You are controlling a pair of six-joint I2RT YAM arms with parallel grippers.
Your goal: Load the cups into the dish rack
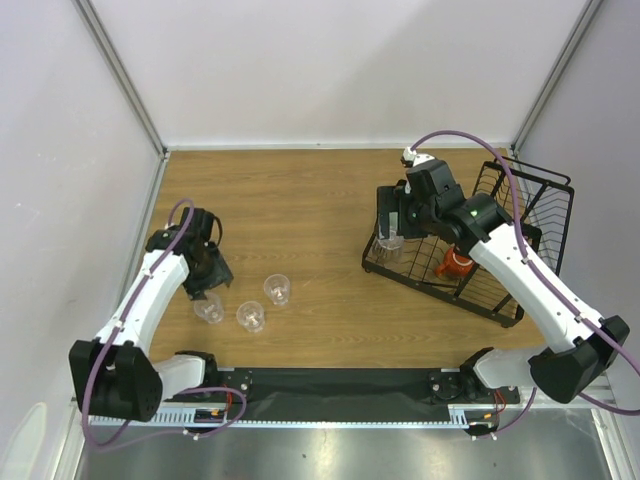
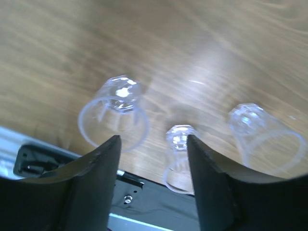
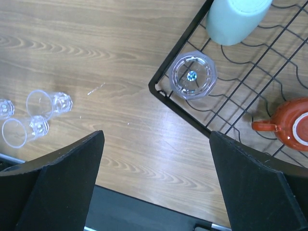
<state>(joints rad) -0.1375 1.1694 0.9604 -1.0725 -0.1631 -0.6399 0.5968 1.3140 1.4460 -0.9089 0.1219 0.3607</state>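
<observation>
Already three of the cups are inside the dish rack (image 1: 548, 215), which lies at 3 o'clock on the bench (image 1: 300, 200). From the right wrist, a clear tumbler (image 3: 193, 75) sits just inside the rack's corner. The mint-green cup (image 3: 236, 19) is close by at its 1 o'clock, and the orange-red mug (image 3: 288, 127) sits apart at its 4 o'clock, handle pointing to 9 o'clock. The right fingers (image 3: 62, 183) are spread wide above that corner, over the rack's edge, with nothing between them.

Out at 7 o'clock on the bench three more clear tumblers stand near one another without touching: first tumbler (image 1: 209, 308), second tumbler (image 1: 250, 316), third tumbler (image 1: 277, 289). The left fingers (image 2: 96, 178) hang over the first tumbler, the one nearest 9 o'clock. They are apart and clamp nothing. From the left wrist one fingertip overlaps that tumbler's rim, and the other finger hides part of the second tumbler beyond it
</observation>
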